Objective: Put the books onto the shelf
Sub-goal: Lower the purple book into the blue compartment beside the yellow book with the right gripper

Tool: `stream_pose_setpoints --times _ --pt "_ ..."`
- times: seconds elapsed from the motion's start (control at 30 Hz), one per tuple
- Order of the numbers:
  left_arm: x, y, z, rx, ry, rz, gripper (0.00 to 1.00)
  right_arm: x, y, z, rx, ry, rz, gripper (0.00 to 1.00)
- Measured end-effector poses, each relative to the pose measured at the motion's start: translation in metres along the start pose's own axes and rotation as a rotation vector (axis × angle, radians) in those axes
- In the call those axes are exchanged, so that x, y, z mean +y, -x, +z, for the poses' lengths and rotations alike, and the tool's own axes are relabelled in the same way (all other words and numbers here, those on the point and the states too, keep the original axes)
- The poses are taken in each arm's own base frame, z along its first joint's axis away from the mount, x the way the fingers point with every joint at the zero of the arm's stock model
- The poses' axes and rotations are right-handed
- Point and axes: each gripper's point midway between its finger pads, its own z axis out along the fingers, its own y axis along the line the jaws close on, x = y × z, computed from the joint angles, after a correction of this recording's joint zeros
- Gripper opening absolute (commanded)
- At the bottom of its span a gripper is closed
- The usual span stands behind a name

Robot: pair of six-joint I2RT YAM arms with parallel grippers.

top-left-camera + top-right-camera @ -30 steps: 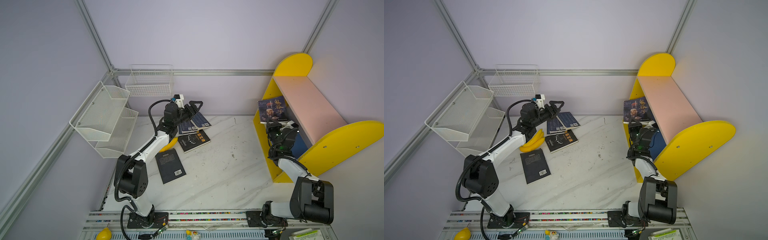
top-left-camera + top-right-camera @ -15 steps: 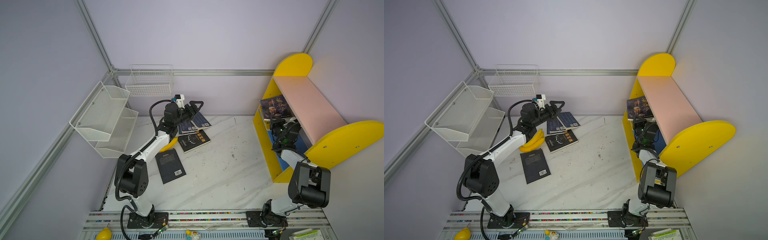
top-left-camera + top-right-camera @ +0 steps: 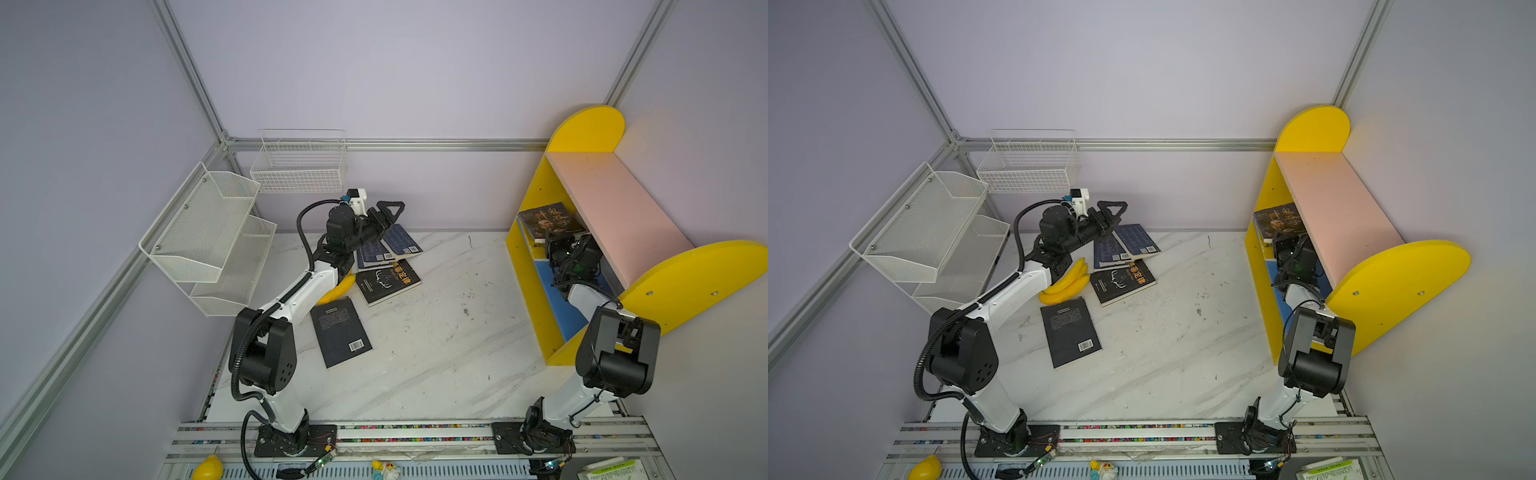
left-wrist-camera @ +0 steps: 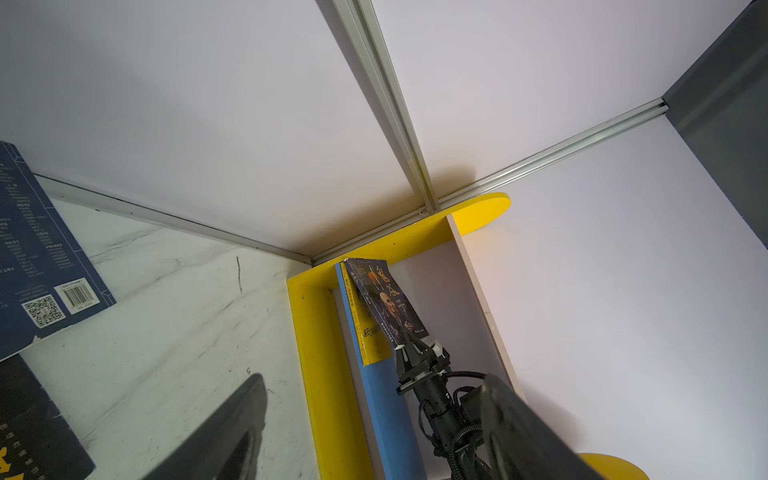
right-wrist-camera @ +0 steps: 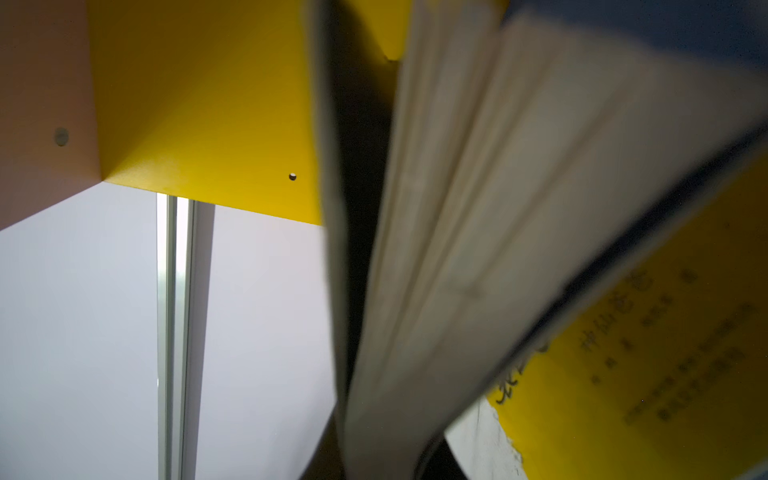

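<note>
Dark book [image 3: 549, 220] (gold title, tilted) inside shelf [image 3: 615, 208]

Top views: high at the front, facing steeply down; far enough to hold the whole counter [image 3: 436, 353] and the shelf [image 3: 582, 129]; nearly identical coverage.
Left wrist: low above the counter, facing across to the shelf and the dark book [image 4: 386, 299].
Right wrist: inside the shelf, pressed close to the dark book's blurred page edges.
Shared: shelf and dark book, in every view.
</note>
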Motion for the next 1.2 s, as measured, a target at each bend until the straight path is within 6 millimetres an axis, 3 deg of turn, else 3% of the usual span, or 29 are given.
stream_pose_setpoints --times 0.33,0.8,1.2 --pt "0.008 -0.002 0.003 0.003 0.013 -0.009 0.80 -0.005 0.004 -0.001 -0.025 0.002 0.002 0.06" --pt "0.026 -0.006 0.012 0.010 0.035 -0.060 0.79 -0.019 0.003 -0.015 -0.092 0.002 0.022 0.07" --pt "0.027 -0.006 0.012 0.010 0.036 -0.069 0.80 -0.026 0.003 -0.003 -0.066 0.024 0.037 0.09"
